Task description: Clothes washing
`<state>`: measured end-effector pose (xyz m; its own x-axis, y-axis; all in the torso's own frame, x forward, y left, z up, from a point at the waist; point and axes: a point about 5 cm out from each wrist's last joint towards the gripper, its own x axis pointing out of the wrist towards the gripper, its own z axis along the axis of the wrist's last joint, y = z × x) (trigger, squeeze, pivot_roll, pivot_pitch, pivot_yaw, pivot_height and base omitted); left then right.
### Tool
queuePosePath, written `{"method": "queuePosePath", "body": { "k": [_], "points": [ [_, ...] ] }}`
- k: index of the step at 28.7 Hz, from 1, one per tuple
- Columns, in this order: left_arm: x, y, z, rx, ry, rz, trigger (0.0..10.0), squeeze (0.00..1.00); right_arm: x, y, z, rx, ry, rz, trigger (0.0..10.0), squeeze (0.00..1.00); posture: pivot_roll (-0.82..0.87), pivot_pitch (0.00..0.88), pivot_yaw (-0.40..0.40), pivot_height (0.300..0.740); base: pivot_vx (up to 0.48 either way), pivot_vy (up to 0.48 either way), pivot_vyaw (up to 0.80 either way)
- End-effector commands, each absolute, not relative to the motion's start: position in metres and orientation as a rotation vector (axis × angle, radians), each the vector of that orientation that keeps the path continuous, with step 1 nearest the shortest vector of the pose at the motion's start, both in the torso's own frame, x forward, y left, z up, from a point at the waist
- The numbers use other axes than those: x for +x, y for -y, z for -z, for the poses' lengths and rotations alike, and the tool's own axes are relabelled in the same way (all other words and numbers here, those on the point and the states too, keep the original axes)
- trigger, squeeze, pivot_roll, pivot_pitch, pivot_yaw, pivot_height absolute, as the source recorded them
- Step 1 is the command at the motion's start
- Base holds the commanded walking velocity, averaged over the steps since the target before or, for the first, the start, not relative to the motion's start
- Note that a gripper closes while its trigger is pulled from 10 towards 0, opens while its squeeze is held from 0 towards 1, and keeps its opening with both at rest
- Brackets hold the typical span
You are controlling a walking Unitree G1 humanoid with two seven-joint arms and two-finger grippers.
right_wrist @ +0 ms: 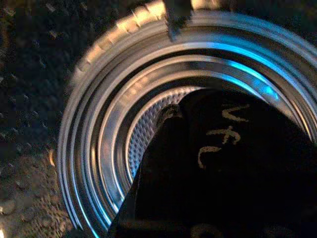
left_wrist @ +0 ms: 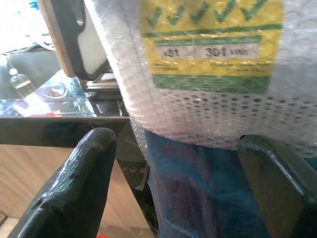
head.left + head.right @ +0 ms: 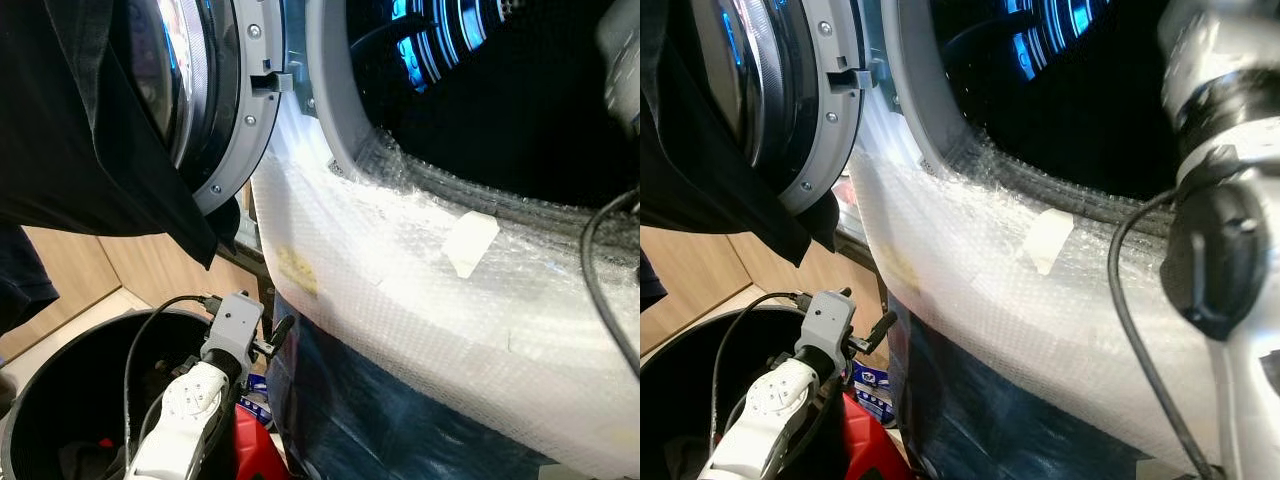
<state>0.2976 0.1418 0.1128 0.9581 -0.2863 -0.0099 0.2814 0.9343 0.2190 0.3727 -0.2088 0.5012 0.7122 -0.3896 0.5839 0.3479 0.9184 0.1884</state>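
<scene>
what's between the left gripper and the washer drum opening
The washer's bubble-wrapped front panel. In the eye views the left gripper sits low beside it, fingers open, with the drum opening above the wrap.

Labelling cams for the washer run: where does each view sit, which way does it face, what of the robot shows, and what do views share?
Left eye: head, looking down at the bubble-wrapped washer front, open door, laundry basket; left gripper shows.
Right eye: same scene; right arm close.
Left wrist: along open fingers at the yellow label.
Right wrist: into the drum, a black garment ahead.
Shared: both eyes see the dark garment hanging over the door.
</scene>
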Motion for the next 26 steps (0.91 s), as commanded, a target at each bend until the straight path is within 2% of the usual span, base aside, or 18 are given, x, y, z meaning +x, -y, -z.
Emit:
{"method": "queuePosePath", "body": {
  "k": [1,4,5,6,10,15,16,26],
  "points": [
    [0.297,-0.144,-0.12,0.232,0.06,0.28,10.0,0.0,0.378,0.207,-0.493,0.052,0.619,0.391,0.0,0.0,0.14,0.0,-0.007,0.74,0.0,0.0,0.0],
    [0.297,-0.143,-0.12,0.233,0.058,0.282,10.0,0.0,0.401,0.199,-0.449,0.001,0.407,0.326,0.0,0.0,0.13,0.0,-0.003,0.74,0.0,0.0,0.0],
    [0.297,-0.143,-0.12,0.233,0.058,0.282,10.0,0.0,0.401,0.199,-0.449,0.001,0.407,0.326,0.0,0.0,0.13,0.0,-0.003,0.74,0.0,0.0,0.0],
    [0.297,-0.143,-0.12,0.232,0.058,0.285,10.0,0.0,0.409,0.195,-0.426,-0.017,0.324,0.301,10.0,0.0,0.13,0.0,-0.002,0.74,0.0,0.0,0.0],
    [0.297,-0.141,-0.121,0.233,0.061,0.294,10.0,0.0,0.416,0.189,-0.404,-0.105,0.268,0.265,10.0,0.0,0.14,0.0,-0.002,0.74,0.0,0.0,0.0],
    [0.295,-0.141,-0.121,0.231,0.057,0.292,10.0,0.0,0.417,0.191,-0.4,-0.098,0.253,0.269,10.0,0.0,0.14,0.0,0.002,0.74,0.0,0.0,0.0],
    [0.295,-0.142,-0.121,0.233,0.055,0.294,10.0,0.0,0.417,0.193,-0.401,-0.123,0.253,0.277,10.0,1.0,0.14,0.0,0.002,0.74,0.0,0.0,0.0],
    [0.295,-0.139,-0.12,0.231,0.047,0.305,10.0,0.0,0.414,0.207,-0.402,-0.076,0.256,0.272,10.0,1.0,0.12,0.008,-0.005,0.74,0.0,0.0,0.0]
  ]
}}
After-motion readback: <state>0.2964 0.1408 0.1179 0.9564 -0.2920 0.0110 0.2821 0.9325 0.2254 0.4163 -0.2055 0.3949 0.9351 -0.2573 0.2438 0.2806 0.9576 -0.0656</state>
